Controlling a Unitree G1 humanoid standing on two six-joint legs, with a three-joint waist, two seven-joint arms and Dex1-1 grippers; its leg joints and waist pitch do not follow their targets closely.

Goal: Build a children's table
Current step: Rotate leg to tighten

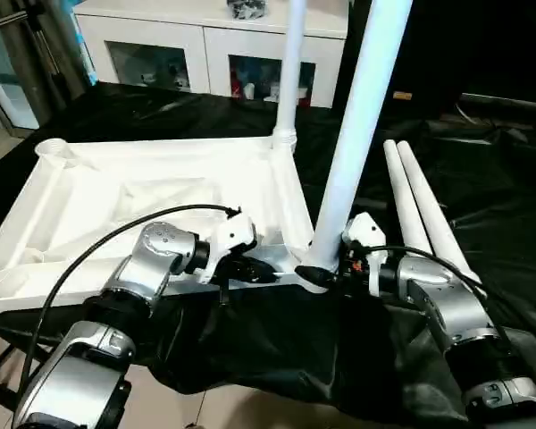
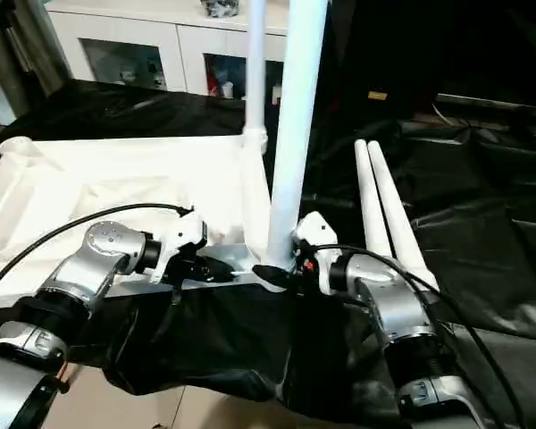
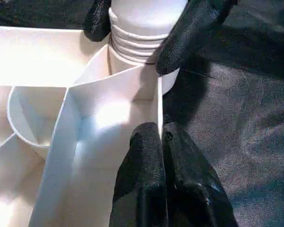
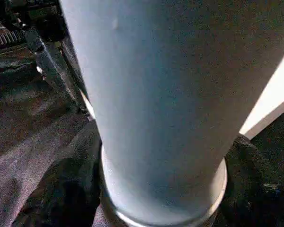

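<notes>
Left gripper [image 3: 162, 142] on tabletop [image 1: 116, 206] rim.

Silver, rounded forearms with domed joint housings and ribbed black collars near the elbows. White wrist blocks ahead of each, a thin black cable looping from forearm to wrist. Left claw [image 1: 250, 269] and right claw [image 1: 314, 273]: matte black, textured fingers [image 3: 146, 175].

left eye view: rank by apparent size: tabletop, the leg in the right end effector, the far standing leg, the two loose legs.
1. tabletop
2. held leg, enlarged by nearness
3. far standing leg, top cropped
Two loose legs look alike; not ranked against 3.
</notes>
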